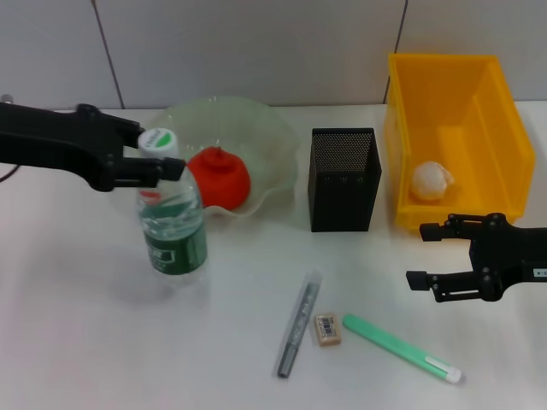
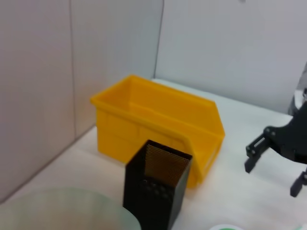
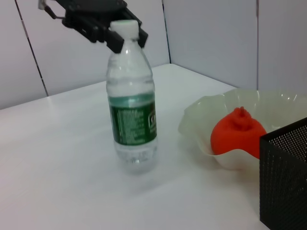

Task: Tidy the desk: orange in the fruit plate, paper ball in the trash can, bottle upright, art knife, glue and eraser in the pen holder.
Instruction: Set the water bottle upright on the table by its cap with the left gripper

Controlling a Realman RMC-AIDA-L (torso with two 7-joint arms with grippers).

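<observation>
Overhead, a plain white worktop (image 1: 102,342) is being backed by a pale panelled wall (image 1: 256,43) with thin dark seams, meeting a second wall at a corner in the wrist views.

Writing is being shown in few places: the bottle (image 1: 171,224) is wrapped in a green label with white print too small to be read, and the eraser (image 1: 327,329) is carrying a barcode sticker whose digits cannot be made out.

The bottle is being held upright just above the worktop, just in front of the fruit plate (image 1: 265,128), with the left gripper (image 1: 162,168) closed around its neck below the white cap; its fingers (image 3: 112,40) are being pressed against the neck on both sides. The orange (image 1: 220,178) is lying in the fruit plate. The paper ball (image 1: 432,181) is lying inside the trash can (image 1: 444,85), which is standing just beside the pen holder (image 1: 344,179).

The art knife (image 1: 297,326), the eraser and the glue (image 1: 402,348) are lying on the worktop in front of the pen holder, the eraser between the two sticks.

The right gripper (image 1: 420,254) is being held above the worktop in front of the trash can, its fingers spread wide and gripping nothing.
</observation>
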